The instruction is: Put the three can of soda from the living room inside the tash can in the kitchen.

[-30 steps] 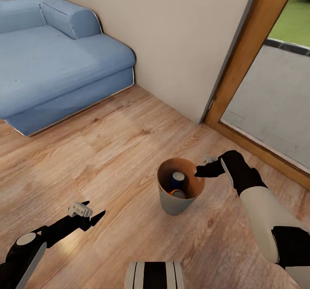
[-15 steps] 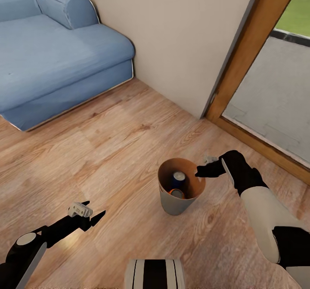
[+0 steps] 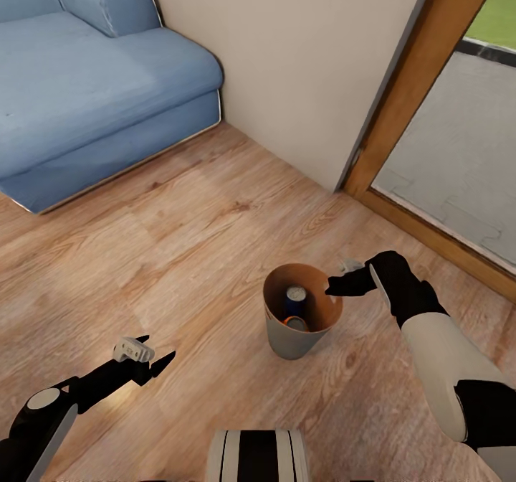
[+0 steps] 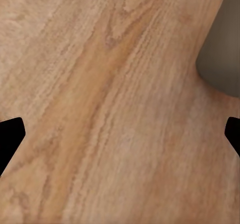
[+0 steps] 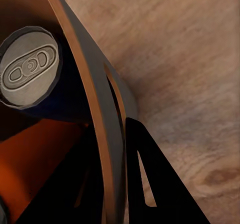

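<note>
A big blue fabric sofa (image 3: pixel 86 80) stands on the light wood-plank floor (image 3: pixel 179 252). The grey tapered bucket with a brown inside (image 3: pixel 290 340) stands upright, mouth up, its rim pinched by the closed right gripper (image 3: pixel 335 285). Inside it, the blue silver-topped can (image 3: pixel 295 298) stands upright beside an orange can (image 3: pixel 292 322). The left gripper (image 3: pixel 150 356) hangs spread wide, empty, well apart
</note>
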